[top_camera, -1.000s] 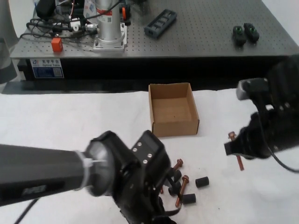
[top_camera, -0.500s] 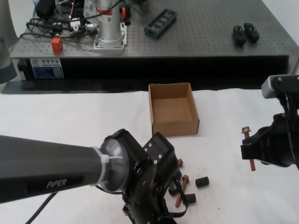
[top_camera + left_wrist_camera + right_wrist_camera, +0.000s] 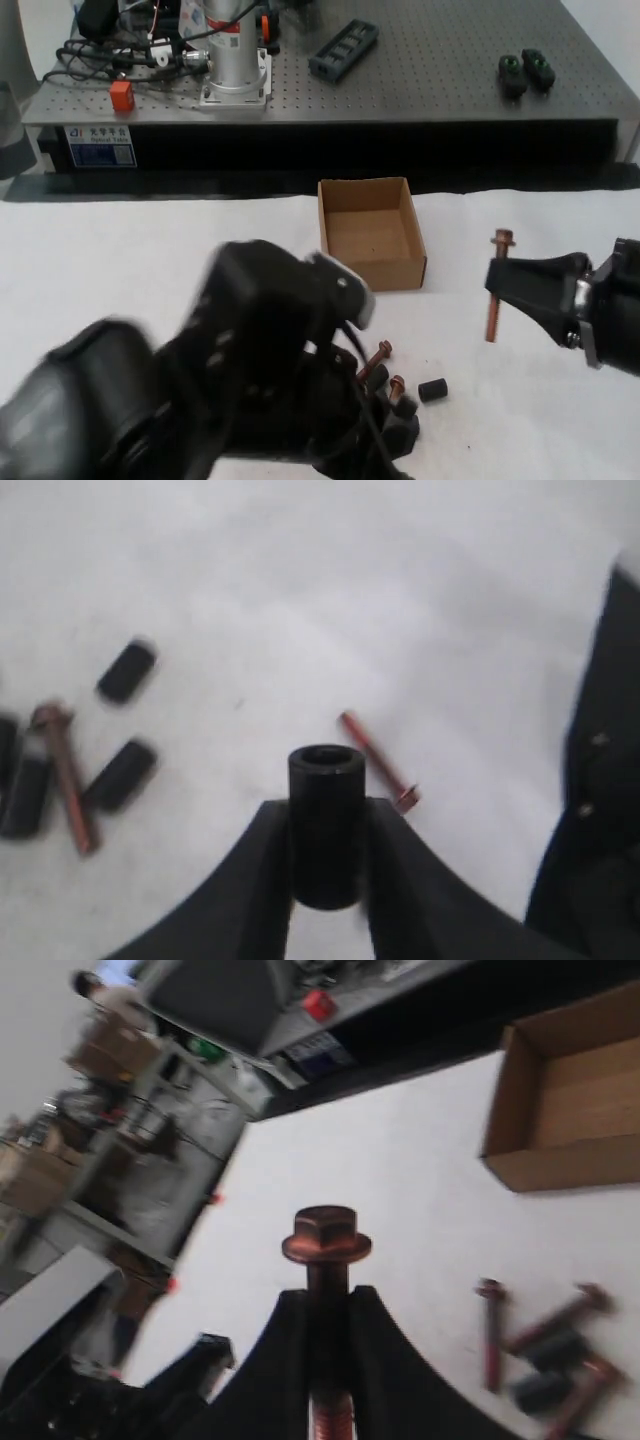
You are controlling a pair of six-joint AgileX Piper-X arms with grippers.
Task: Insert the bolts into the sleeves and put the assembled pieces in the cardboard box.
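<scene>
In the high view we find a printed label [image 3: 98, 146] on the far bench's front, and we leave its print unread. At the right, the right gripper [image 3: 497, 278] pinches a bolt [image 3: 491, 322] upright, to the right of the cardboard box [image 3: 371, 272]. The left arm [image 3: 240, 390] covers the near left.

In the left wrist view, the left gripper [image 3: 327, 825] clamps a sleeve [image 3: 326, 775] with its bore up. A loose bolt [image 3: 372, 755] lies on the white cloth [image 3: 350, 580] beyond it.

In the right wrist view, the bolt's head stands just past the fingertips [image 3: 285, 1360], which press on its shank.
</scene>
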